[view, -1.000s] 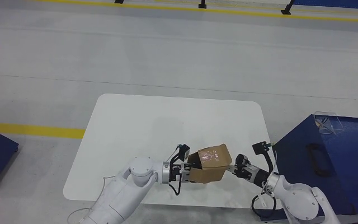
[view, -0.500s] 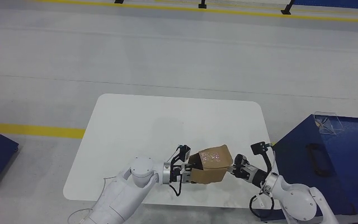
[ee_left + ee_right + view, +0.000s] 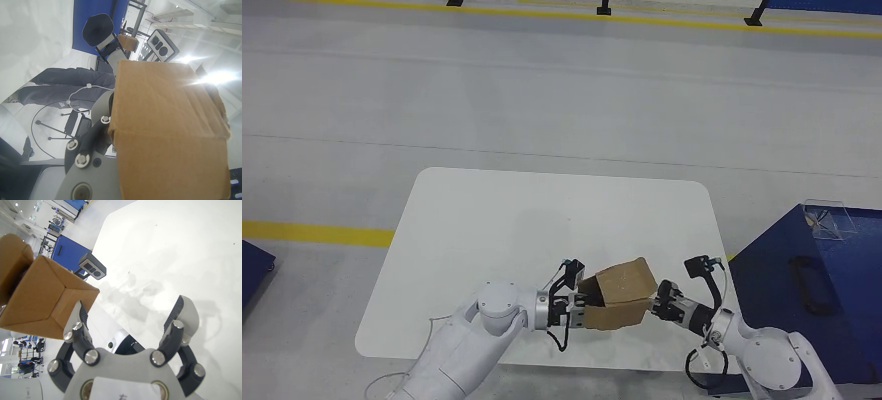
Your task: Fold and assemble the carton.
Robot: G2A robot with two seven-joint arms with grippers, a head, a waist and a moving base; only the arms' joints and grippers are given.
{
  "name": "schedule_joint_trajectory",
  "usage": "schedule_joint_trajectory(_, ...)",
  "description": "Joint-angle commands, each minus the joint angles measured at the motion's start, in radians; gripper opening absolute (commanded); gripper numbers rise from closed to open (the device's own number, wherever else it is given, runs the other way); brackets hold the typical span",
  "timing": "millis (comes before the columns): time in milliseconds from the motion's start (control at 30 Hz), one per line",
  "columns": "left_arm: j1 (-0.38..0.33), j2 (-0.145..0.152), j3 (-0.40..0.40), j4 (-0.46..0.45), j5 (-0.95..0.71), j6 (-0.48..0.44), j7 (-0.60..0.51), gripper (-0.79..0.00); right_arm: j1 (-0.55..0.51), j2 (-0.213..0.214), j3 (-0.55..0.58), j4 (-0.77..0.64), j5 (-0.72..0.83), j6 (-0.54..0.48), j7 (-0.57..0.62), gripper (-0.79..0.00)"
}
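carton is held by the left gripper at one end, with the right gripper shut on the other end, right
No: the right gripper is open. The right wrist view shows its fingers wide apart, one beside a corner of the carton, nothing between them. The left gripper does hold the other end.

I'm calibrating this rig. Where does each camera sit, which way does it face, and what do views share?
Top view: above the arms, looking down on the white table; both arms show, left hand and right hand flanking the carton.
Left wrist view: on the left wrist, facing the carton its hand grips; one finger shows.
Right wrist view: on the right wrist, facing the table past its open fingers; one at the carton's corner.
Shared: the carton, in all three.
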Motion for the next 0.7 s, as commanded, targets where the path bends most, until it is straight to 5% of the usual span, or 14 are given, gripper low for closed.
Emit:
schedule_joint_trajectory(0, -0.002, -0.001, 0.002, -0.002, -0.001, 0.001, 0.002, -0.785, -0.003, 0.001, 0.006, -0.005, -0.001, -0.001, -0.009, 0.0)
schedule_joint_trajectory(433, -0.008, -0.007, 0.008, 0.002, -0.006, -0.004, 0.014, -0.785, -0.009, 0.005, 0.032, 0.01, 0.038, -0.017, -0.038, 0.0)
schedule_joint_trajectory(667, -0.011, -0.009, 0.007, 0.008, -0.008, -0.012, 0.016, -0.785, -0.098, 0.009, 0.222, -0.004, 0.099, -0.049, -0.182, 0.0)
